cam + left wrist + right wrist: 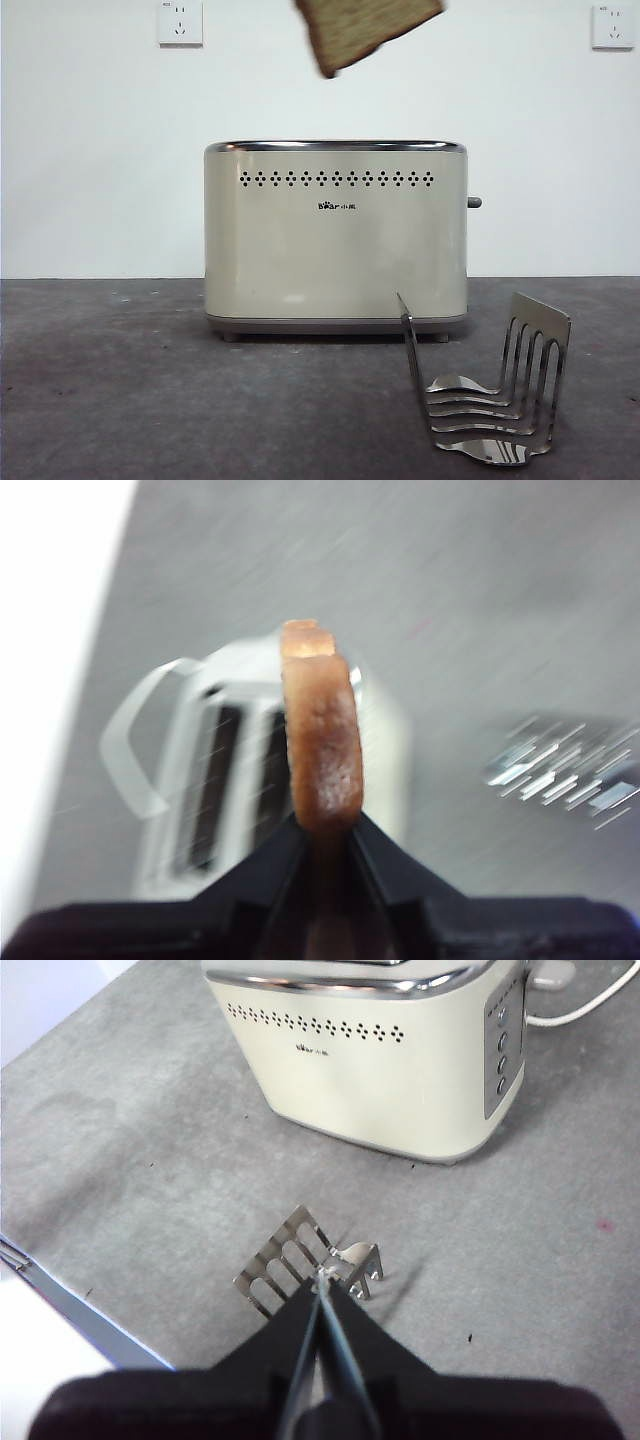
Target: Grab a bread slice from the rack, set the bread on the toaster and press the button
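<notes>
Toaster (335, 240) sits mid-table, its long perforated face toward the front camera and the button (474, 202) projecting from one side edge; the left wrist view, blurred, shows its 2 slots open and facing up, which is why I carry the load above it, not beside it. Rack (485, 395) stands near the toaster, closer to the front camera and toward the button end, with no slice in its dividers, so I judge the pick done and the drop into a slot as the step in hand. Slice of bread (362, 30) hangs tilted, well clear of the chrome rim, cut off by the frame's top edge. My left gripper (327, 835) is clamped on that slice, both jaws pressed against its faces, crust edge pointing down toward the slots; I judge it needs levelling before descent. My right gripper (322, 1305) waits above the rack, jaws closed together and holding nothing.
</notes>
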Motion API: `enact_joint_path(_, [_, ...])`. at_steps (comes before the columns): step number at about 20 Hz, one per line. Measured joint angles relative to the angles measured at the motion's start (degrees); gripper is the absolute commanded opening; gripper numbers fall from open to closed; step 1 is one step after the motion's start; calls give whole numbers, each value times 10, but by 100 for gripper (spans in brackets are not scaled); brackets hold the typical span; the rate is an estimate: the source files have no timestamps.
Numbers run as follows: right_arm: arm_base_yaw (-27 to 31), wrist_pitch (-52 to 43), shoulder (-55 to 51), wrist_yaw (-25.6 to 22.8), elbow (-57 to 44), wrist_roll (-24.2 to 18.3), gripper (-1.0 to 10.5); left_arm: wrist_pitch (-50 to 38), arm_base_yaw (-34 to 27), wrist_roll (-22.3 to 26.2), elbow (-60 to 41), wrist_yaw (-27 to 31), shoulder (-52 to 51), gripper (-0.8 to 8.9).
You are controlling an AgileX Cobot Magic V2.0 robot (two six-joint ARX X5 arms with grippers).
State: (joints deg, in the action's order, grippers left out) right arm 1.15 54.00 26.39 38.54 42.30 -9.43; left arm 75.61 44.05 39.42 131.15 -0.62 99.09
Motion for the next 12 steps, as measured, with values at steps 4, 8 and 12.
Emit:
enact_joint_path(4, [0,1,0,0,0,0,-2,0,-42,71,0,4,0,-9])
enact_joint_path(8, [0,1,0,0,0,0,-2,-9,-64,90,0,-23,0,-9])
enact_joint_path(12, [0,1,0,0,0,0,-2,-11,-76,116,0,-49,1,-9])
